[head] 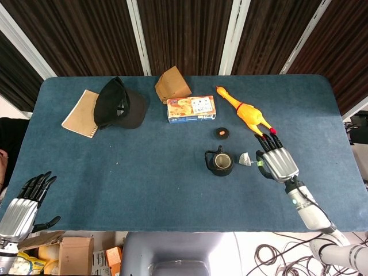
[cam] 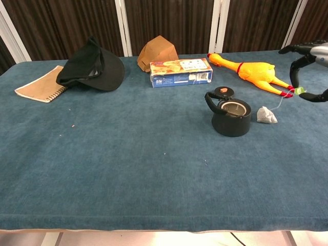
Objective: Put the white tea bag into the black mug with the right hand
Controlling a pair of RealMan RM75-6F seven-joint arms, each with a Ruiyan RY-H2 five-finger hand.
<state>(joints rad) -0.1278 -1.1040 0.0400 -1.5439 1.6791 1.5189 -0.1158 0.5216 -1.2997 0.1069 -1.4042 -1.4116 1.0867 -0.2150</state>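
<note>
The black mug (head: 220,162) (cam: 231,116) stands right of the table's middle, its mouth uncovered. Just to its right the white tea bag (head: 245,158) (cam: 266,115) lies on the blue cloth. A thin string runs up from it to a green tag (cam: 300,90). My right hand (head: 278,163) (cam: 310,72) pinches that tag, raised above the table to the right of the mug, with the other fingers spread. My left hand (head: 23,204) hangs off the table's near left corner, fingers apart and holding nothing.
A yellow rubber chicken (head: 244,111) lies just behind the right hand. A small black lid (head: 222,133) sits behind the mug. Further back are a snack box (head: 191,108), a brown paper bag (head: 172,84), a black cap (head: 119,104) and a notebook (head: 80,114).
</note>
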